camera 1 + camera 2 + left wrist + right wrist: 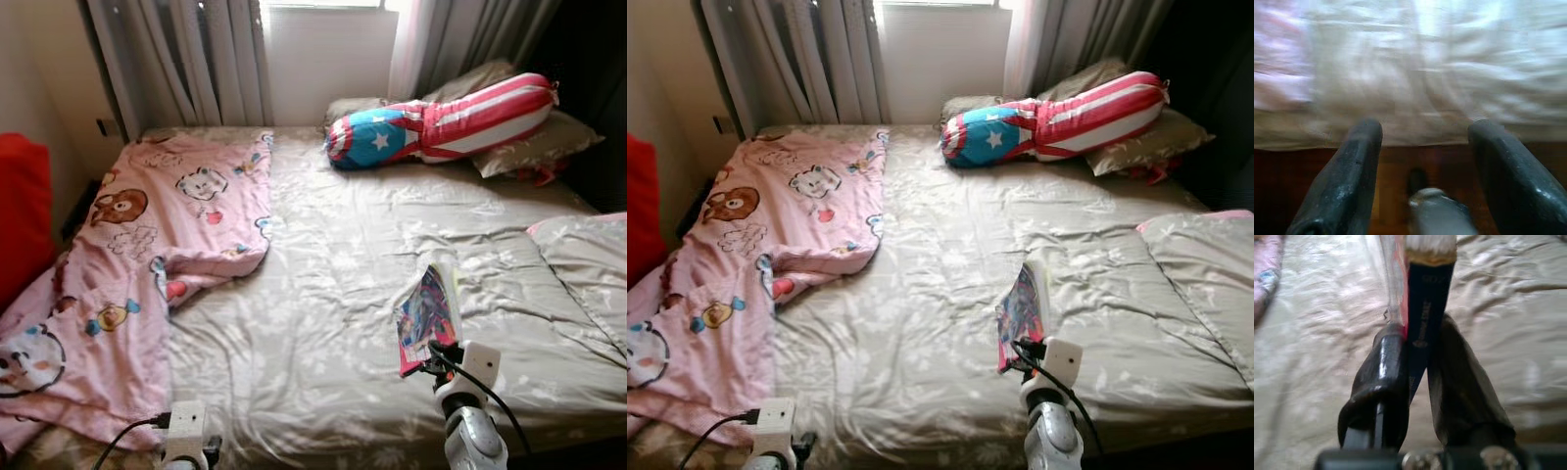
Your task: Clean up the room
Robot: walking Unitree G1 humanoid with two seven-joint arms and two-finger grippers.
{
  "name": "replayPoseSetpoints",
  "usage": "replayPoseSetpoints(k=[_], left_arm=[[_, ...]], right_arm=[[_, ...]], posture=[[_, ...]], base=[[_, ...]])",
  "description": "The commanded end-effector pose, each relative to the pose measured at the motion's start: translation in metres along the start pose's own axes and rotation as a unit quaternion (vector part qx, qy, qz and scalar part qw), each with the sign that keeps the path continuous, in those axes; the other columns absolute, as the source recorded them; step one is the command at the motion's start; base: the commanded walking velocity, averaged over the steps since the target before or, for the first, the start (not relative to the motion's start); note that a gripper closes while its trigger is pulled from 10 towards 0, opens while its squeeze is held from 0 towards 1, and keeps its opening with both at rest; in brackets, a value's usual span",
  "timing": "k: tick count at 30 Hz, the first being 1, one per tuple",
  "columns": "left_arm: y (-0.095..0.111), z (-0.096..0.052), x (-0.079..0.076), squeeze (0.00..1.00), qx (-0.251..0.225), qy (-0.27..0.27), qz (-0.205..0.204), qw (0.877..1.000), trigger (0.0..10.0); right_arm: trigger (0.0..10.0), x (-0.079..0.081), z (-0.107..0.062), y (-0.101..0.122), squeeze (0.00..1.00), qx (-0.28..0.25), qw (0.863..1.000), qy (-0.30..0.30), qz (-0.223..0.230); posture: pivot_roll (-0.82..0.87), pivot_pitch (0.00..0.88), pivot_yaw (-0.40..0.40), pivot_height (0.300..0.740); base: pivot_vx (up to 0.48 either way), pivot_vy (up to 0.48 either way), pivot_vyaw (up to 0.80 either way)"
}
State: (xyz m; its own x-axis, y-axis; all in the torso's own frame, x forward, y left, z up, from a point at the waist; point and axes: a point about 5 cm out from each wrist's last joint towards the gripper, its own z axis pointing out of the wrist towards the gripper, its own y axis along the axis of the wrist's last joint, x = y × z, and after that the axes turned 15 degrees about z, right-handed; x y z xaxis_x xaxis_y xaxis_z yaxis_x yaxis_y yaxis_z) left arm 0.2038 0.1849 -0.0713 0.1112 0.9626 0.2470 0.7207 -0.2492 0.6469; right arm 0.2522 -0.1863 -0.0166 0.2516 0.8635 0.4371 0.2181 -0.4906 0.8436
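Observation:
My right gripper (pixel 1418 357) is shut on a thin book (pixel 428 311) with a colourful cover and a dark blue spine (pixel 1426 308), holding it upright over the near right part of the bed (pixel 333 294). My left gripper (pixel 1422 142) is open with nothing between its fingers, low at the bed's front edge; its wrist (pixel 186 436) sits at the lower left. A pink cartoon blanket (pixel 137 264) lies crumpled over the bed's left side. A red, white and blue bolster (pixel 441 122) rests at the head.
Beige pillows (pixel 534 147) lie behind the bolster and another cushion (pixel 588 259) at the right edge. Grey curtains (pixel 186 59) hang behind the bed. A red object (pixel 22 211) stands at the far left. Dark floor (pixel 1396 166) runs under the bed's edge.

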Motion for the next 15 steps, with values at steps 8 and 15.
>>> replayPoseSetpoints(k=[8,15], left_arm=[[-0.0044,-0.0006,0.0060,0.00,0.007,0.001,0.015,1.000,10.0],[-0.0053,-0.0009,0.0058,0.00,0.008,-0.001,0.017,1.000,10.0]], right_arm=[[10.0,0.0093,0.0053,0.0085,0.00,-0.022,1.000,0.017,-0.005],[10.0,0.0095,0.0048,0.0070,0.00,-0.020,1.000,0.018,-0.010]], posture=[[-0.10,0.000,-0.041,0.740],[-0.10,0.000,-0.040,0.740]], base=[[0.000,-0.451,0.00],[0.000,-0.450,0.00]])
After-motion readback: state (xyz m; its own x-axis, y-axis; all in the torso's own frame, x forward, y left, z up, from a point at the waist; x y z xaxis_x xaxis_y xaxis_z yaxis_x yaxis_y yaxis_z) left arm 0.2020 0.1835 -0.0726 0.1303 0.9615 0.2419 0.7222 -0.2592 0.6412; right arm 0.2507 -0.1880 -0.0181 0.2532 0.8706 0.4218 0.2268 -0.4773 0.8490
